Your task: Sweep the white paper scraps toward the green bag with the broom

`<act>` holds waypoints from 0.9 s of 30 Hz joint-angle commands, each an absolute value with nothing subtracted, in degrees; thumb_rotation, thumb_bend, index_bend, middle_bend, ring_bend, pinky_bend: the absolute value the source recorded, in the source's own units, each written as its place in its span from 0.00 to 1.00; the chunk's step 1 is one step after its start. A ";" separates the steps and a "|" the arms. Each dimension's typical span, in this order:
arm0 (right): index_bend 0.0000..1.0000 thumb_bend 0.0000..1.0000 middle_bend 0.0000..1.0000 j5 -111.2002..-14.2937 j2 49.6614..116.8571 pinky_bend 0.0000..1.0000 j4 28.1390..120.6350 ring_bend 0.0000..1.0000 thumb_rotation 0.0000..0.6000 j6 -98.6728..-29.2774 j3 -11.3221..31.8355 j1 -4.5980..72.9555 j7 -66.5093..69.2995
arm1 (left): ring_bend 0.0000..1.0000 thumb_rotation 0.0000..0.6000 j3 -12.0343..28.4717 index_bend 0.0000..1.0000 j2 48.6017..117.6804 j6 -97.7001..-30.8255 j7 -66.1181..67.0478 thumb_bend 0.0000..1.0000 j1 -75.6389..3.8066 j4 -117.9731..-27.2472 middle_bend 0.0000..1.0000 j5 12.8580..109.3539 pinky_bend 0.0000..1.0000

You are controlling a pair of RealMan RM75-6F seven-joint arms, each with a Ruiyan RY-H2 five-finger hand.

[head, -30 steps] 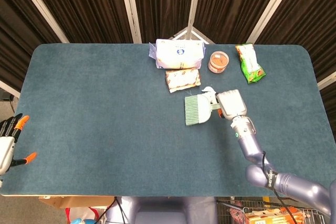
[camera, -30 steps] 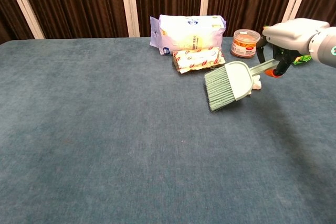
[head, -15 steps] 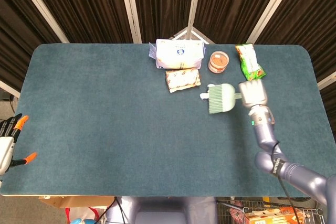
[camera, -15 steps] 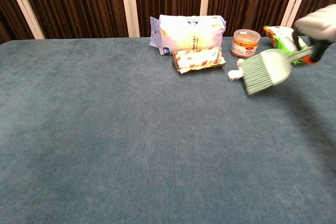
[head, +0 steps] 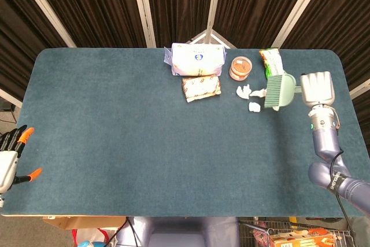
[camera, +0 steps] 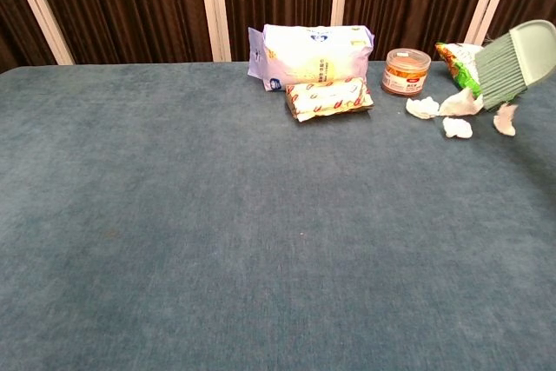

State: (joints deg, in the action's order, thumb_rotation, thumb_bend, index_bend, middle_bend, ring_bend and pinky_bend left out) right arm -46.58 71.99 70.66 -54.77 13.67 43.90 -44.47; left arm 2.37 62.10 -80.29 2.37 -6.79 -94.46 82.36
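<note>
The right hand [head: 317, 88] grips, seemingly closed, while the left hand [head: 10, 157] hangs with fingers spread.

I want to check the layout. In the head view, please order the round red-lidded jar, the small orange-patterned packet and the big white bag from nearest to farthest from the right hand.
From the right hand:
1. Round red-lidded jar, to its left near the scraps.
2. Small orange-patterned packet, further left.
3. Big white bag, farthest, behind the packet.

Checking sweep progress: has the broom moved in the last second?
Yes. The broom went right, from below the striped packet to beside the green bag.
</note>
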 commanded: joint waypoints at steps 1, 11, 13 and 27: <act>0.88 0.66 1.00 -50.03 68.52 0.97 78.56 1.00 1.00 -57.05 14.56 43.86 -42.60 | 0.00 1.00 2.30 0.00 62.19 -80.28 2.52 0.00 -6.90 -94.54 0.00 82.63 0.00; 0.88 0.66 1.00 -51.14 72.08 0.97 82.27 1.00 1.00 -56.37 12.38 46.28 -45.95 | 0.00 1.00 2.30 0.00 62.23 -80.01 2.38 0.00 -7.05 -94.44 0.00 82.46 0.00; 0.88 0.66 1.00 -50.95 73.77 0.97 80.77 1.00 1.00 -55.64 11.73 46.94 -46.57 | 0.00 1.00 2.31 0.00 62.19 -79.89 2.27 0.00 -7.06 -94.37 0.00 82.28 0.00; 0.88 0.66 1.00 -48.07 83.67 0.97 63.74 1.00 1.00 -47.56 9.96 51.26 -46.18 | 0.00 1.00 2.58 0.00 62.27 -78.83 2.74 0.00 -7.29 -94.32 0.00 80.55 0.00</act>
